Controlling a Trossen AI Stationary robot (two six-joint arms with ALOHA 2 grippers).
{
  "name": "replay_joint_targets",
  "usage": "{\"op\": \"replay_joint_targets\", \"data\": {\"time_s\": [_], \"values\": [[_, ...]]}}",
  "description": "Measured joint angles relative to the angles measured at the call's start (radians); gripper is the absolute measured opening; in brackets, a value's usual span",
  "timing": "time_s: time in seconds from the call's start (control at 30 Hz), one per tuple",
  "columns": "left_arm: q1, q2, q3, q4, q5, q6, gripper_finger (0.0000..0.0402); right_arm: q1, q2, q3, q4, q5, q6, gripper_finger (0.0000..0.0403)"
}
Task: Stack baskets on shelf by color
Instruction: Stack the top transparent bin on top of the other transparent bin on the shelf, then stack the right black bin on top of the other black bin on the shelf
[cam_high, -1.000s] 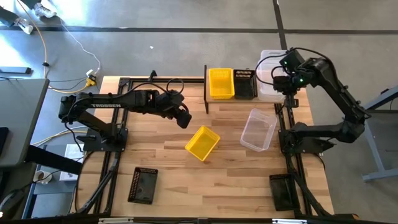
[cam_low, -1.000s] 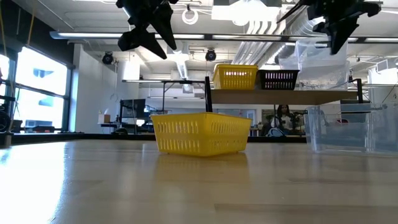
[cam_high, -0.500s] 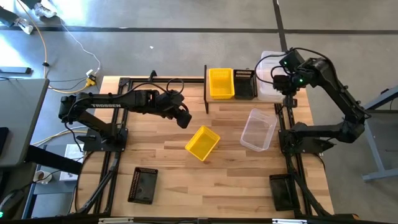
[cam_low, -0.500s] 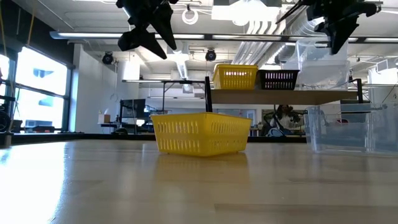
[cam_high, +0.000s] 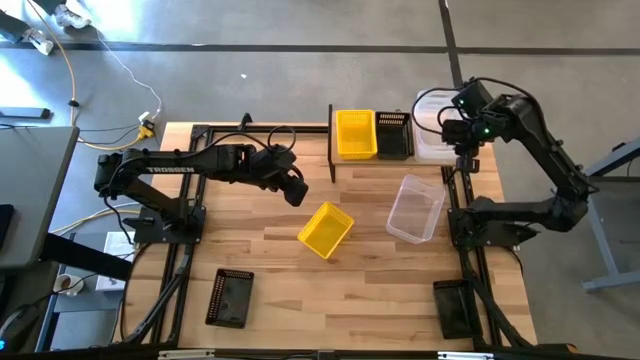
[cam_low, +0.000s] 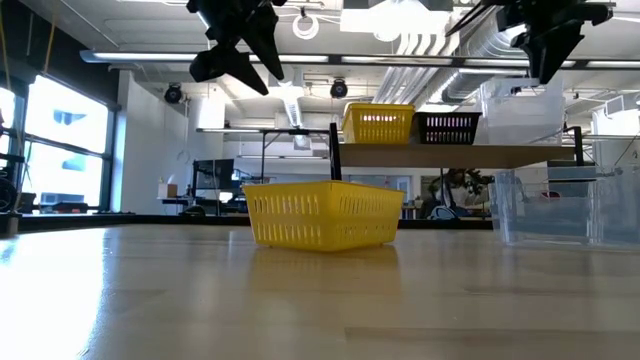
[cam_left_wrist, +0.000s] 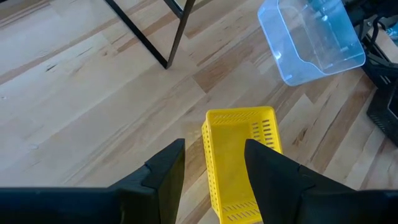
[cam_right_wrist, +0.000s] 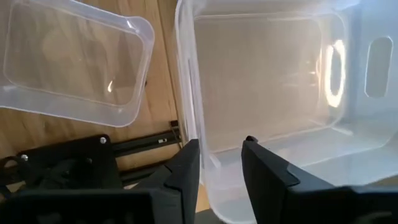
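My left gripper (cam_high: 297, 192) hangs above the tabletop (cam_high: 270, 290), fingers apart and holding nothing; in the left wrist view the fingers (cam_left_wrist: 168, 165) frame the loose yellow basket (cam_high: 326, 229), which lies on the wood just below and ahead of them, untouched. To the right of that basket lies one clear basket (cam_high: 416, 208), also on the tabletop and tilted relative to the table's edges. Behind both stands the shelf (cam_low: 450, 155), its plank raised on black posts. On it, from left to right, I count one yellow basket (cam_high: 355, 134), one black mesh basket (cam_high: 393, 134) touching it, and one clear basket (cam_high: 432, 138) at the right end. My right gripper (cam_high: 462, 132) is over the right-hand side of that shelf basket; in the right wrist view my fingers (cam_right_wrist: 186, 168) stand apart on either side of its near wall (cam_right_wrist: 189, 93), one outside and one inside, and they are parted rather than pinching. Two further black baskets lie on the front of the tabletop, one at the left (cam_high: 230, 298) and one at the right (cam_high: 452, 306). Counted in all: two yellow, three black, two clear, seven baskets in sight. In the low view both grippers show at the top edge, above the level of the shelf.
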Motion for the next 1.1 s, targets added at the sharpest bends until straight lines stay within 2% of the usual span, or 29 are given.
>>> {"op": "replay_joint_targets", "data": {"time_s": [0.23,0.4,0.57,0.87,1.1], "values": [[0.000,0.000,0.000,0.000,0.000,0.015,0.0156,0.000,-0.039,0.000,-0.001,0.001,0.152,0.0106],[0.010,-0.005,-0.001,-0.017,0.025,0.031,0.0156,0.002,-0.074,0.000,-0.002,-0.012,0.406,0.0106],[0.051,-0.035,-0.001,-0.045,0.076,0.087,0.0156,0.049,-0.111,0.000,-0.002,-0.103,0.612,0.0106],[0.106,-0.076,-0.001,-0.110,0.076,0.214,0.0156,0.265,-0.156,0.000,-0.002,-0.310,1.017,0.0105],[0.108,-0.080,-0.001,-0.122,0.083,0.310,0.0156,0.492,-0.162,0.000,-0.002,-0.351,1.373,0.0105]]}}
